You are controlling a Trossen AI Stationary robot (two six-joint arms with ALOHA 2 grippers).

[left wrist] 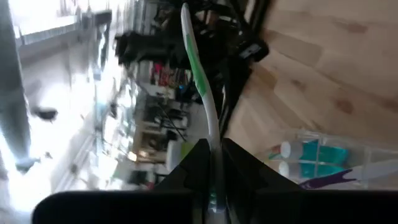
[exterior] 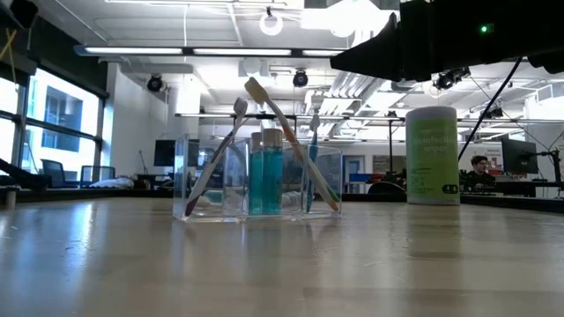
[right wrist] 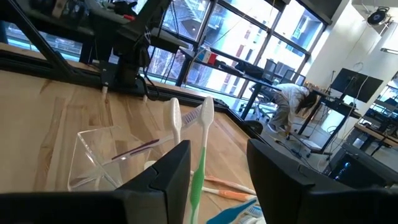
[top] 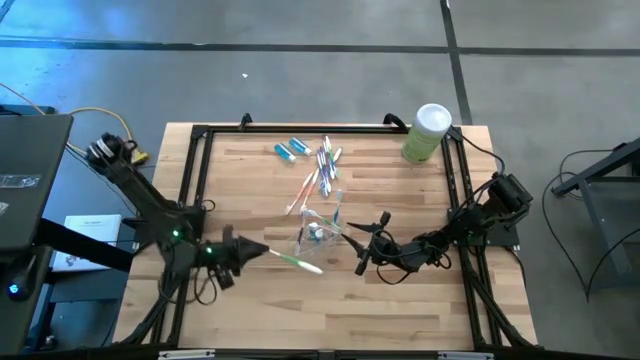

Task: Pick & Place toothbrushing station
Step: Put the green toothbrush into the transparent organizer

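Observation:
My left gripper (top: 252,250) is at the table's near left, shut on a green-and-white toothbrush (top: 295,261) that points toward the clear plastic cup (top: 320,226) at mid-table. The cup holds teal tubes (exterior: 264,180) and leaning toothbrushes (exterior: 216,158). My right gripper (top: 358,248) is open just right of the cup. In the right wrist view a green-and-white toothbrush (right wrist: 199,155) shows between its fingers; I cannot tell whether they touch it. More toothbrushes (top: 322,165) and two teal tubes (top: 290,149) lie flat farther back. My left gripper pinches the head end of the toothbrush between its two fingers. The fingers come level from the table's left and lie along the brush. The rest of the brush (left wrist: 198,68) sticks out past the fingertips toward the table's right.
A light-green canister with a white lid (top: 428,131) stands at the far right corner. A black frame (top: 200,170) runs round the wooden top. Bare wood lies along the near edge (top: 330,320). People and desks show in the room beyond.

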